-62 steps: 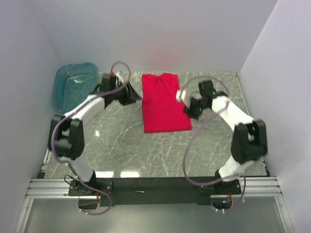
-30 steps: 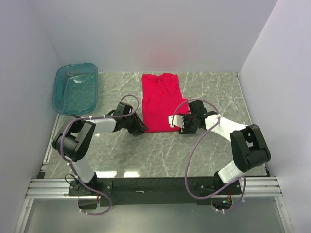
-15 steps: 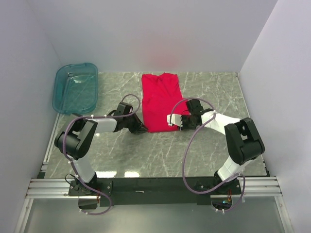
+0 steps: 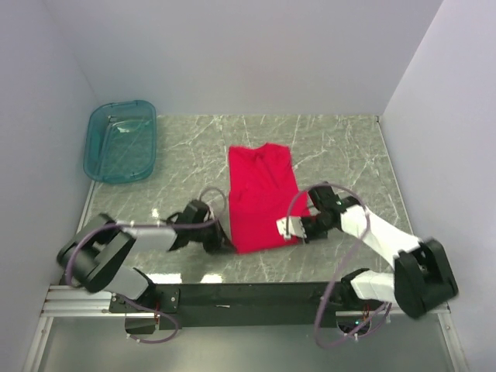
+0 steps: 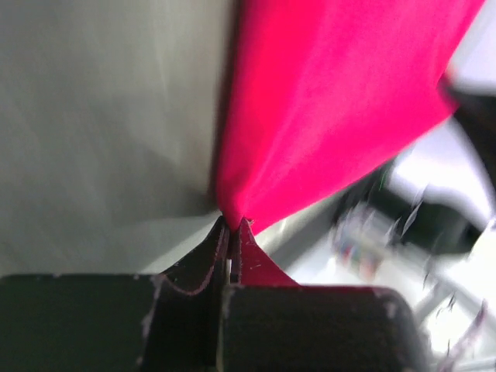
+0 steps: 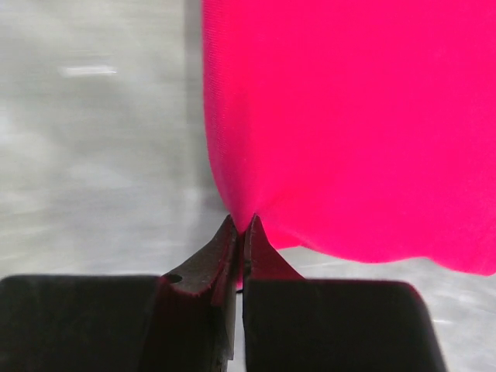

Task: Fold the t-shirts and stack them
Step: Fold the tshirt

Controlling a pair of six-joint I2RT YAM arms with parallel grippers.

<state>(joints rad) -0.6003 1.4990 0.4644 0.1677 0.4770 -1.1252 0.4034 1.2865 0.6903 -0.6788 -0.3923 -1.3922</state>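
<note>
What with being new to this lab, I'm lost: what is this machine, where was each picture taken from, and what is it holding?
It is a robot with two arms, a left arm and a right arm, bolted to the near edge of a marbled table. The wide picture comes from a fixed camera above and behind them. Each close-up comes from a camera on one wrist, looking along its fingers. On the table lie a red t-shirt, folded narrow, and at the far left a teal plastic tub. The left pincer and the right pincer are each shut on a near corner of the shirt: the close-ups show red cloth pinched at the black tips.
</note>
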